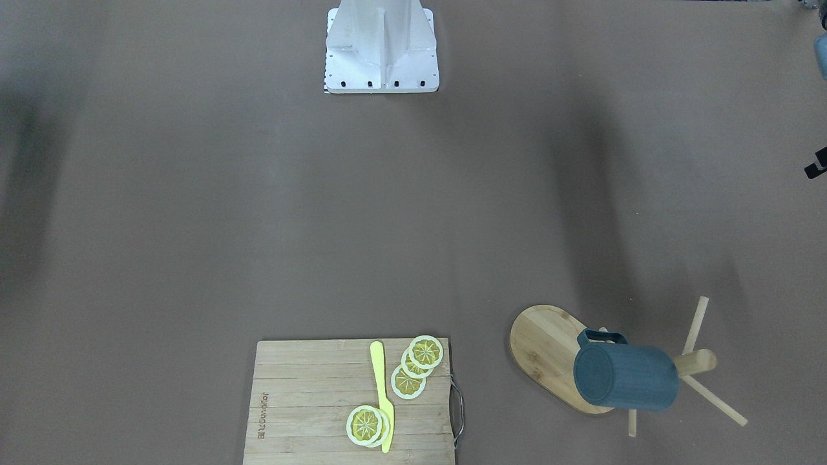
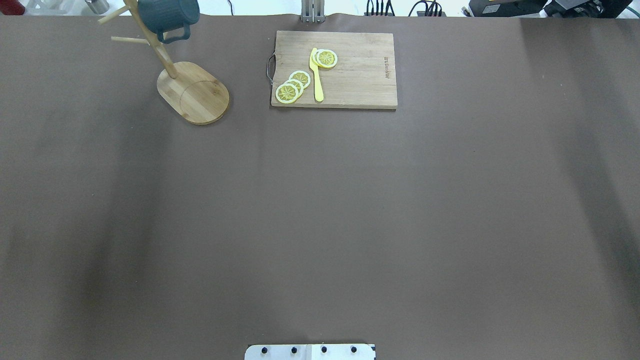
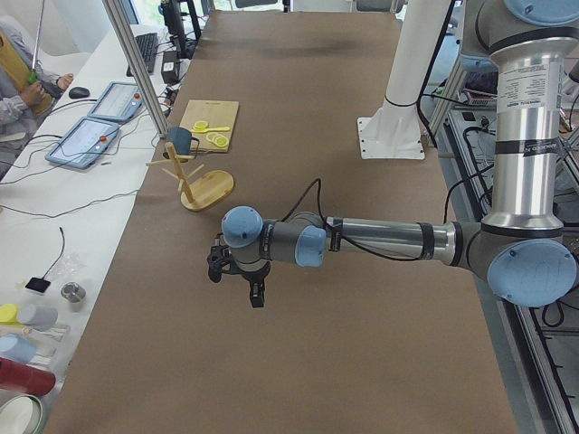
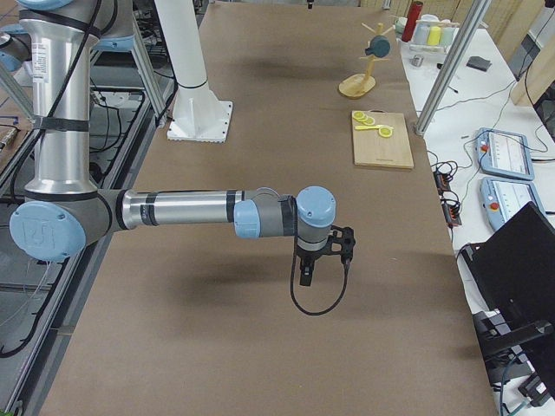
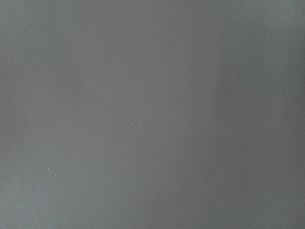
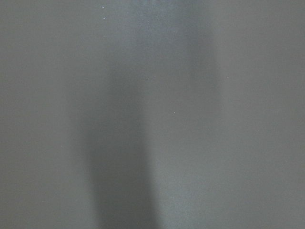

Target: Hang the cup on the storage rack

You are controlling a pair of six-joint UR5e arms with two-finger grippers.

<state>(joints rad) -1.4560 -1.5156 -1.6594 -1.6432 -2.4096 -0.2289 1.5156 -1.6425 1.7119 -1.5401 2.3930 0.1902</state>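
Observation:
The dark slate-blue cup (image 1: 625,376) hangs by its handle on a peg of the light bamboo storage rack (image 1: 543,342), clear of the table. It also shows in the overhead view (image 2: 167,15), on the rack (image 2: 195,95) at the far left. My left gripper (image 3: 240,278) shows only in the left side view, held above the table well short of the rack (image 3: 206,190); it is wide open. My right gripper (image 4: 323,258) shows only in the right side view, far from the rack (image 4: 357,85); it is wide open too. Both wrist views show only bare brown table.
A slatted bamboo cutting board (image 2: 360,75) with a metal handle lies right of the rack, bearing lemon slices (image 2: 292,86) and a yellow knife (image 2: 317,75). The robot base plate (image 1: 381,45) stands at the table's near edge.

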